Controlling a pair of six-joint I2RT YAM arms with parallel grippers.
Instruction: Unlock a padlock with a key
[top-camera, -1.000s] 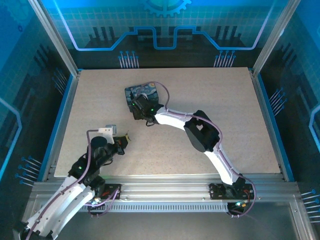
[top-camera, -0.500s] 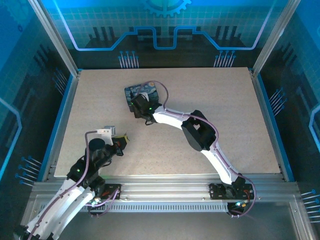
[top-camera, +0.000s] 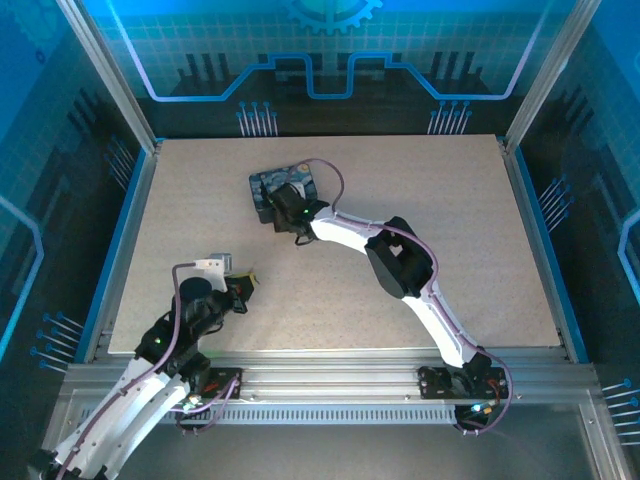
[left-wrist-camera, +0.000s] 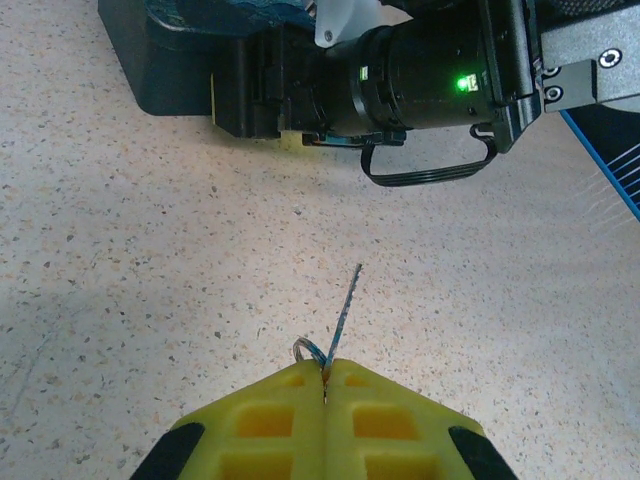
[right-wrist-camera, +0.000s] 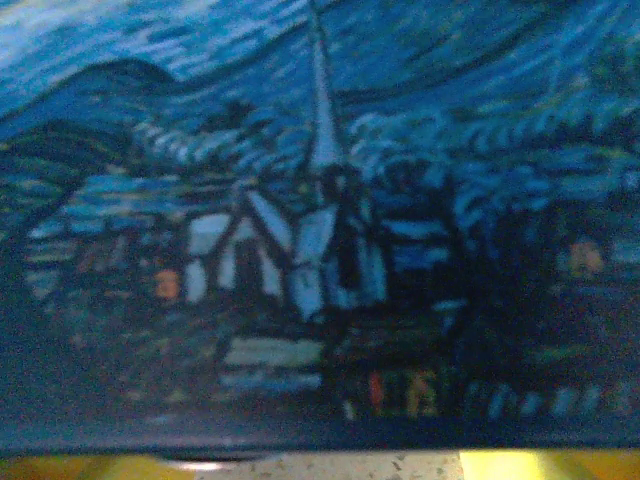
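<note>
Key (left-wrist-camera: 345, 305) juts from the pinched left claw (left-wrist-camera: 325, 378).

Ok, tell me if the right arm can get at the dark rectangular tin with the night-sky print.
Probably yes. The right gripper sits right at the dark rectangular night-sky tin; in the right wrist view its printed face looms just beyond the spread yellow fingertips, and nothing stands between.

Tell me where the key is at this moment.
In the left wrist view, the key is pinched between the shut yellow fingers of the left gripper. Its thin blade points over the table toward the dark tin.
</note>
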